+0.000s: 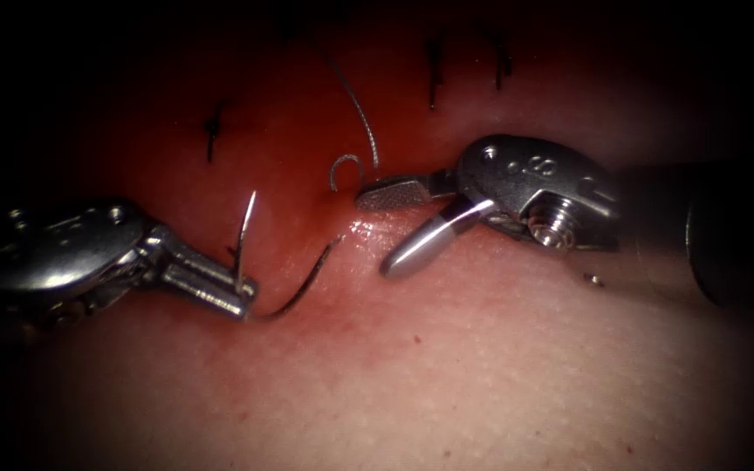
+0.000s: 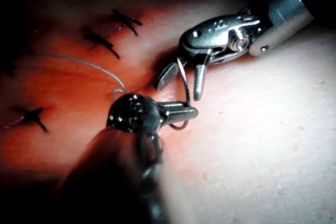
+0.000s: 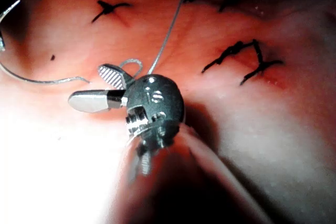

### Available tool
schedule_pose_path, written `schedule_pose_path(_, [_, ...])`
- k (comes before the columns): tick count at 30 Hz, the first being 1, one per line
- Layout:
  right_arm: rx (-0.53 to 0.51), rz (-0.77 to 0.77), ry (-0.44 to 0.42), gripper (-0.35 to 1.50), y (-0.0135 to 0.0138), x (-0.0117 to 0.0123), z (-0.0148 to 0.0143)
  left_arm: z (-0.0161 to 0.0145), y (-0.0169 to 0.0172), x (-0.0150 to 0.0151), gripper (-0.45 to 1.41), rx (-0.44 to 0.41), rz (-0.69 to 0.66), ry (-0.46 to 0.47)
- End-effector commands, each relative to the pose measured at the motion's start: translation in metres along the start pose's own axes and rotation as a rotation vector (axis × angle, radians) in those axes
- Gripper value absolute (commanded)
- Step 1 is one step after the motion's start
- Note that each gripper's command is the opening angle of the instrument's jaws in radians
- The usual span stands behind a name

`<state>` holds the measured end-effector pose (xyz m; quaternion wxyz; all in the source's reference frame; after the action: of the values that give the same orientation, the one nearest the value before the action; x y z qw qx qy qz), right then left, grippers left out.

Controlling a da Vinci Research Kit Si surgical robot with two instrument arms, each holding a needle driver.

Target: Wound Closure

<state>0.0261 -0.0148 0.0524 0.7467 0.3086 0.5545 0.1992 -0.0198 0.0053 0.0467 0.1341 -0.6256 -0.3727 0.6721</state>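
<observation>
My left tool (image 1: 244,301) comes in from the left with its jaws shut on the curved needle (image 1: 294,296), about a third of the way along from the pointed end. That point (image 1: 252,199) stands up free above the tissue (image 1: 447,366). The needle's other end (image 1: 339,240) reaches the red wet strip by the cut; I cannot tell whether it is in the tissue. The thread (image 1: 364,118) loops (image 1: 345,160) out of the tissue and runs away upward. My right tool (image 1: 375,231) hovers just right of the loop, open and holding nothing. The needle (image 2: 185,80) and the thread (image 3: 165,40) also show in the wrist views.
Several dark finished stitches cross the wound: one at the left (image 1: 212,131) and two farther back on the right (image 1: 434,74). Red fluid (image 1: 307,174) stains the tissue around the loop. A small speck (image 1: 593,279) lies below the right tool's wrist.
</observation>
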Motion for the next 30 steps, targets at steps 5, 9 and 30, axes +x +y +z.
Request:
schedule_pose_path(5, [-0.006, -0.036, -0.05, 0.99, 0.0002, 0.0, 0.0016, 0.0006, 0.0014, 0.0007, -0.45, 0.061, 0.143, -0.014])
schedule_pose_path(9, [-0.062, -0.081, -0.046, 0.94, 0.001, 0.0, 0.0016, 0.0008, 0.0033, 0.0011, -0.45, 0.071, 0.202, -0.022])
schedule_pose_path(30, [-0.096, -0.03, -0.132, 0.32, 0.0014, -0.0046, 0.0052, -0.0002, 0.0082, 0.0049, -0.45, 0.113, 0.314, -0.041])
